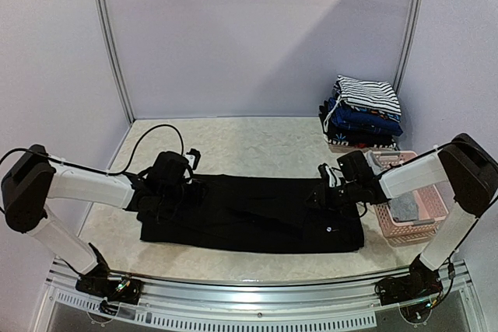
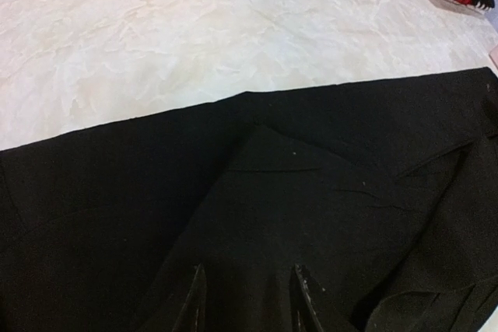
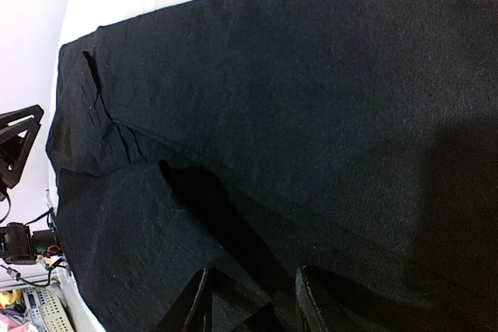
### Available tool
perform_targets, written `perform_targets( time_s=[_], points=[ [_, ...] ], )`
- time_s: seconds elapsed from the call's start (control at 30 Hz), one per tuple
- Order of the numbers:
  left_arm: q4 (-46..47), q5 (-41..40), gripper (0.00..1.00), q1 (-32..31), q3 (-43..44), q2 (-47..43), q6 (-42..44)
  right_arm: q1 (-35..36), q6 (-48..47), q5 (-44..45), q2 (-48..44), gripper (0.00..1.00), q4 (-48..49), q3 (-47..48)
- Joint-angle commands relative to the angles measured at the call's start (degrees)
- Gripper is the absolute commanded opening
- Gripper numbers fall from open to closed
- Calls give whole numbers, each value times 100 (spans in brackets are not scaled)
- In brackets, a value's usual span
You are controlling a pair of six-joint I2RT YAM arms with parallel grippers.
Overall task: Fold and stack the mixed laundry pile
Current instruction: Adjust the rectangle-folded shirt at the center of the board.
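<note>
pale marbled table (image 1: 257, 141), black garment (image 1: 257, 211) spread flat across its near middle, left gripper (image 2: 247, 274) closing on a raised fold at one end, right gripper (image 3: 253, 274) closing on cloth at the other

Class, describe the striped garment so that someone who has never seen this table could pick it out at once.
Look at the pale marbled table and go to its far right corner, where a stack of folded clothes stands beyond the pink lattice basket. The striped garment lies on top of that stack. It alone has black-and-white stripes; the blue garment beneath is darker.
</note>
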Motion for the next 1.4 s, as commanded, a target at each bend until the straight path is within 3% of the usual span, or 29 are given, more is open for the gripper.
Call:
perform_targets(
  time_s=[0.0,0.17,0.43,0.87,1.37],
  points=[
    [166,-96,37,191,-145,109,-42,31,-70,111,52,36,-47,167],
    [237,-101,36,333,-269,102,-43,36,-69,80,45,29,-43,224],
    [346,-158,34,597,-487,57,-45,36,-126,91,-17,0,-308,387],
    [683,-108,31,864,-731,96,-117,224,-1066,1174,-722,0,-2773,1825],
    [1248,290,30,935,-959,400,-118,221,-1861,2555,-670,0,-3775,2769]
  ],
)
